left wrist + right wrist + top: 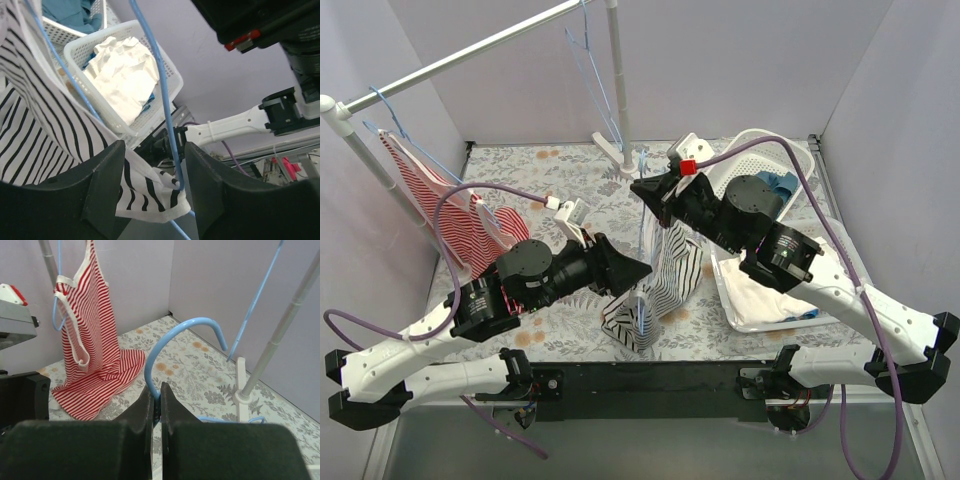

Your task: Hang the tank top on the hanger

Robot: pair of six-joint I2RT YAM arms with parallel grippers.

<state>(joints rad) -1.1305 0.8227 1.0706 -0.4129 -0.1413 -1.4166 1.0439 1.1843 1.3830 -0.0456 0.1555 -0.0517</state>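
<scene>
The tank top (670, 280), black and white striped, hangs from the light-blue wire hanger (641, 235) in the middle of the table, its lower end on the floral cover. My right gripper (648, 192) is shut on the hanger's hook (172, 335), with the jaws pinched on the wire in the right wrist view (156, 395). My left gripper (642, 270) is open at the garment's left side. In the left wrist view its jaws (155, 170) stand apart around a striped hem corner (150, 200) and the hanger wire (165, 100).
A red-and-white striped garment (460, 215) hangs on a blue hanger from the white rail (470, 55) at the left. The rack post (617, 80) stands at the back centre with another blue hanger (595, 75). A white basket (100, 35) with white cloth (765, 290) sits right.
</scene>
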